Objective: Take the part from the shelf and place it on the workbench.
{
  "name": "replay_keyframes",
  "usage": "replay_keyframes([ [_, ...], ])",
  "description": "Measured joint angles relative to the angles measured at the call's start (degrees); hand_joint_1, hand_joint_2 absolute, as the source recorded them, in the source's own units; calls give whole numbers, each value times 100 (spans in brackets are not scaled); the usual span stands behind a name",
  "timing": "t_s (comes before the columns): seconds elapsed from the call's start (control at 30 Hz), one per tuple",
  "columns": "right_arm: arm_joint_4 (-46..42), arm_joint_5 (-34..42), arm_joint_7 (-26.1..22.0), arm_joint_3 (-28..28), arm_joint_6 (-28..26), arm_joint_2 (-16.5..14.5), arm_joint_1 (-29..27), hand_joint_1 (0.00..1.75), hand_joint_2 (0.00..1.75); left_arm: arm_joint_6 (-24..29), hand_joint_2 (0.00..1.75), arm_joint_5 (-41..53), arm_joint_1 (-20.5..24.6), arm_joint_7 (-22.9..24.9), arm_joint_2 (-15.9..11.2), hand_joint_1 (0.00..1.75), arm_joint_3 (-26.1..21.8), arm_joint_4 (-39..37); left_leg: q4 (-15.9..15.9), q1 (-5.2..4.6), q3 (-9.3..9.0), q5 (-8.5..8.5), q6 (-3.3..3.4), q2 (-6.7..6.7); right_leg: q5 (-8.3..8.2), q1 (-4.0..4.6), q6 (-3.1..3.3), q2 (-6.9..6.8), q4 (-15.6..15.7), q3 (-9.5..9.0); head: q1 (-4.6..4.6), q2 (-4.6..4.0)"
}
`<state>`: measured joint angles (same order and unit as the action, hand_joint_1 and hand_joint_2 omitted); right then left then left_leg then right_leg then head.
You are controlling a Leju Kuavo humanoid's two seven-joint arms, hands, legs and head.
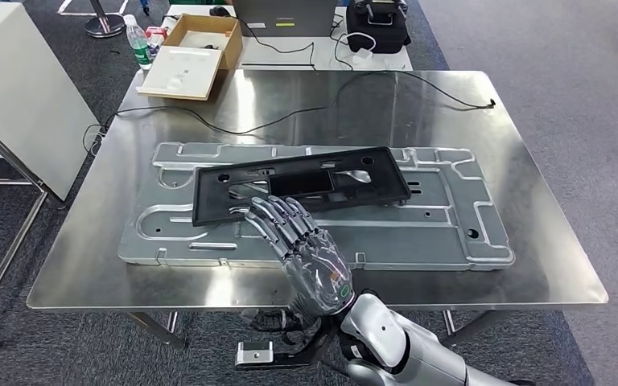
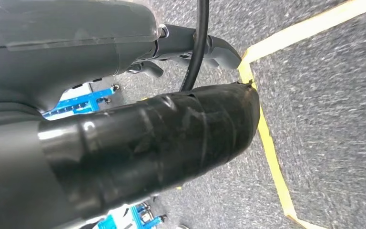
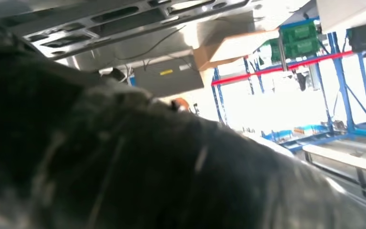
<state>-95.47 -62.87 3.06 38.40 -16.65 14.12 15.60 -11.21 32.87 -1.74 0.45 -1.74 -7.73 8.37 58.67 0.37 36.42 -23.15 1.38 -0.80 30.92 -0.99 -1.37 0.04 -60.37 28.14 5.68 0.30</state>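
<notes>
A long black plastic part (image 1: 306, 183) with several cut-outs lies flat on a grey stamped metal panel (image 1: 418, 233), which rests on the steel workbench (image 1: 531, 145). My right hand (image 1: 306, 245) reaches in from the near edge. Its fingers are stretched out and apart, and the tips hover by the part's near rim without touching it. In the right wrist view the hand (image 3: 124, 167) is a dark blur close to the lens. My left hand (image 2: 76, 43) hangs low over carpet, and how its fingers lie is hidden.
At the far left corner of the bench stand an open cardboard box (image 1: 193, 52) and a plastic bottle (image 1: 137, 42). A black cable (image 1: 418, 80) runs across the far side of the bench. A white cabinet (image 1: 16, 88) stands to the left. Yellow floor tape (image 2: 267, 143) crosses the carpet.
</notes>
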Motion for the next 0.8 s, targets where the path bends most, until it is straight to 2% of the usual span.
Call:
replay_keyframes([
  [0.03, 1, -1, 0, 21, -10, -8, 10, 0, 0, 4, 0, 0, -4, 1, -4, 0, -1, 0, 4, 0, 19, 44, -43, 2, 57, 22, 38, 2, 165, -72, -1, 1],
  [0.07, 2, -1, 0, 40, -15, -13, 13, 0, 0, 5, 0, 0, -8, 2, -6, 0, -1, -1, -10, 1, 23, 93, -86, 4, 40, 39, 85, 3, 207, -62, -1, 0],
  [0.1, 5, -1, 0, 58, -15, -21, 16, 0, 0, 6, 0, 0, -12, 4, -9, 0, -1, -5, -20, 11, 33, 124, -125, 7, -13, 32, 137, -3, 224, -20, 1, -1],
  [0.13, 8, -1, 0, 79, -15, -34, 23, 0, 0, 5, 0, -2, -13, 3, -10, 0, -1, -10, 5, 22, 61, 73, -161, 16, -77, 25, 193, -12, 243, 23, -2, -1],
  [0.17, 11, -1, 0, 98, -14, -51, 28, 0, 0, 5, 0, -4, -14, 4, -11, 0, -1, -15, 112, 30, 110, -94, -195, 26, -151, 13, 254, -22, 269, 79, -2, -1],
  [0.2, 15, -1, 0, 117, -14, -68, 32, 0, 0, 4, 0, -5, -15, 4, -15, 0, -1, -20, 320, 41, 177, -358, -226, 35, -227, 1, 300, -32, 287, 147, -5, -1],
  [0.27, 23, -2, 0, 148, -14, -92, 35, 0, 0, 4, 0, -7, -17, 5, -25, 0, -1, -21, 996, 46, 326, -943, -284, 40, -366, 13, 341, -39, 284, 317, -7, -1],
  [0.3, 28, -2, 0, 159, -14, -98, 33, 0, 0, 5, 0, -7, -17, 5, -31, 0, -1, -21, 1317, 47, 361, -1070, -305, 40, -436, 17, 335, -39, 276, 403, -7, -1],
  [0.33, 34, -2, 0, 167, -14, -102, 32, 0, 0, 7, 0, -7, -15, 5, -35, 0, -1, -21, 1524, 49, 340, -1052, -319, 40, -505, 19, 326, -40, 262, 496, -7, -1],
  [0.37, 37, -2, 0, 171, -14, -102, 31, 0, 0, 8, 0, -7, -12, 5, -39, 0, -1, -21, 1553, 53, 238, -910, -324, 40, -568, 18, 312, -42, 241, 589, -7, -1],
  [0.4, 39, -1, 0, 175, -14, -103, 32, 0, 0, 9, 0, -7, -10, 5, -45, 0, -1, -21, 1387, 60, 40, -732, -323, 40, -625, 16, 293, -42, 213, 680, -7, -1],
  [0.43, 38, -1, 0, 178, -14, -103, 33, 0, 0, 10, 0, -7, -4, 5, -50, 0, -1, -20, 1052, 69, -246, -624, -315, 45, -675, 15, 271, -43, 176, 767, -8, -1],
  [0.5, 34, -1, 0, 182, -19, -108, 40, 0, 0, 15, 0, -7, 1, 5, -63, 0, -1, -21, 235, 58, -822, -681, -262, 70, -766, 28, 208, -38, 105, 892, -5, -1],
  [0.53, 32, -3, 1, 186, -25, -110, 43, 0, 0, 19, 0, -6, 3, 5, -67, 0, -1, -21, -28, 43, -974, -760, -219, 82, -813, 35, 173, -38, 91, 920, -5, -1],
  [0.57, 30, -8, 2, 190, -35, -112, 42, 0, 0, 25, 0, -5, 1, 5, -70, 0, -1, -21, -152, 23, -1019, -795, -168, 88, -865, 42, 136, -38, 95, 935, -4, -1],
  [0.6, 31, -19, 5, 195, -51, -111, 31, 0, 0, 31, 0, -2, -1, 5, -70, 0, -1, -23, -162, 25, -972, -762, -106, 83, -916, 42, 101, -36, 111, 944, -4, -1],
  [0.63, 32, -37, 10, 199, -75, -109, 9, 0, 0, 41, 0, 1, 3, 4, -69, 0, -1, -25, -172, 30, -920, -703, -48, 67, -891, 36, 68, -29, 95, 975, -3, -2],
  [0.67, 32, -61, 15, 203, -98, -107, -20, 0, 0, 52, 0, 4, 6, 3, -69, 0, -1, -27, -182, 38, -856, -634, 15, 50, -759, 32, 38, -21, 14, 1022, -2, -2],
  [0.7, 32, -88, 23, 206, -121, -105, -53, 0, 0, 64, 0, 6, 9, 1, -69, 0, -1, -28, -194, 45, -776, -556, 71, 29, -510, 27, 13, -12, -178, 1092, -1, -2],
  [0.77, 30, -146, 46, 217, -169, -99, -134, 0, 0, 87, 0, 10, 10, -5, -71, 0, -1, -28, -187, 27, -609, -413, 135, 2, 112, 22, -20, -8, -832, 1234, -2, -2],
  [0.8, 30, -177, 62, 222, -198, -94, -185, 0, 0, 97, 0, 11, 7, -8, -70, 0, -1, -28, -179, 13, -521, -344, 143, -7, 289, 23, -29, -8, -1173, 1270, -3, -2],
])
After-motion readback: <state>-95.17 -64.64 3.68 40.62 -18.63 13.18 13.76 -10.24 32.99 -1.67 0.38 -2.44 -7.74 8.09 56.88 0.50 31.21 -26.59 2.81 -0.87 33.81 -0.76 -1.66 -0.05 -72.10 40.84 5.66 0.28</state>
